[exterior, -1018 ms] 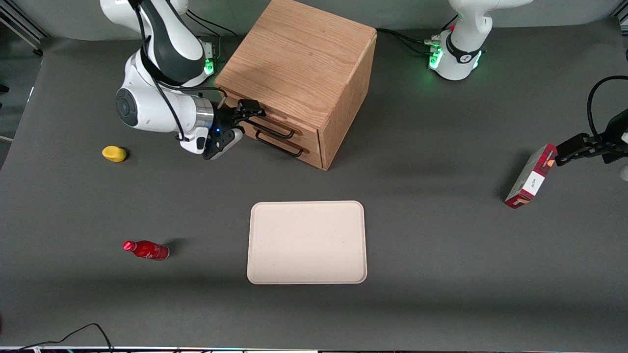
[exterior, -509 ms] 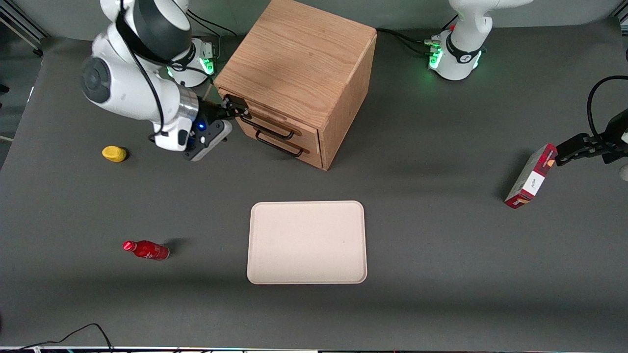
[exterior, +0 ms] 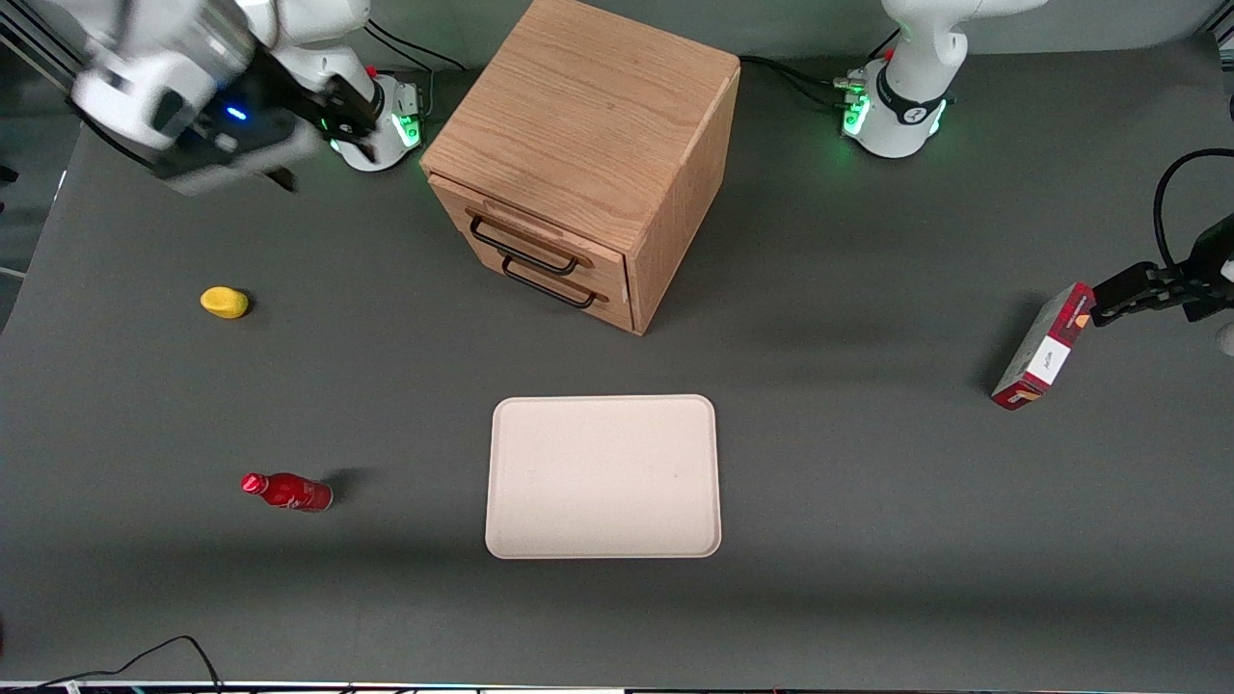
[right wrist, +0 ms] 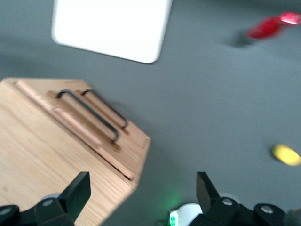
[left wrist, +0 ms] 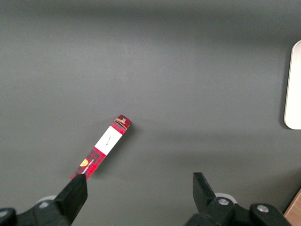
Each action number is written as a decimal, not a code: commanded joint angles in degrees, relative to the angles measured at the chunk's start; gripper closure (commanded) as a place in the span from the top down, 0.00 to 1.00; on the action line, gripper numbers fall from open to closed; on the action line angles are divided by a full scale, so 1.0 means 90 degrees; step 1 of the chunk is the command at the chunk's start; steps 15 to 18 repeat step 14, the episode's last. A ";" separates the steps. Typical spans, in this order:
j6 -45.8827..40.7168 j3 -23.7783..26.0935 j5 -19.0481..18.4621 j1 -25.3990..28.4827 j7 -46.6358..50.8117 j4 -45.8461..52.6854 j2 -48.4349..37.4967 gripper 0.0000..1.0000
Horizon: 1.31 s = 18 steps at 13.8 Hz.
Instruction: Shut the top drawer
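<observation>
My gripper (exterior: pixel 323 120) hangs with fingers apart near the table's (exterior: pixel 868 501) corner, apart from the shut top drawer (exterior: pixel 525 234).

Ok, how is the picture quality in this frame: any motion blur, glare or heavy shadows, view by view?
Front view: the right arm's gripper, raised above the table near its own base, is smeared by motion; the light oak cabinet and beige rectangular tray are sharp, with soft shadows. Right wrist view: all soft, the red bottle streaked, the tray overexposed. Left wrist view: evenly lit, sharp.
</observation>
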 commanded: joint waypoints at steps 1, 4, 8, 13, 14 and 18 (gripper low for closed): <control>-0.0285 -0.1124 -0.0338 0.0005 0.0175 -0.0012 -0.0390 1.00; -0.0432 -0.1947 -0.0427 -0.0005 0.0087 -0.0274 -0.0528 1.00; 0.0765 -0.2095 -0.0719 -0.0063 0.0107 -0.1716 -0.1004 1.00; 0.1228 -0.1920 -0.1022 -0.0005 0.0009 -0.1938 -0.0960 1.00; 0.1218 -0.1929 -0.1022 -0.0034 0.0019 -0.1781 -0.0803 1.00; 0.1218 -0.1929 -0.1022 -0.0034 0.0019 -0.1781 -0.0803 1.00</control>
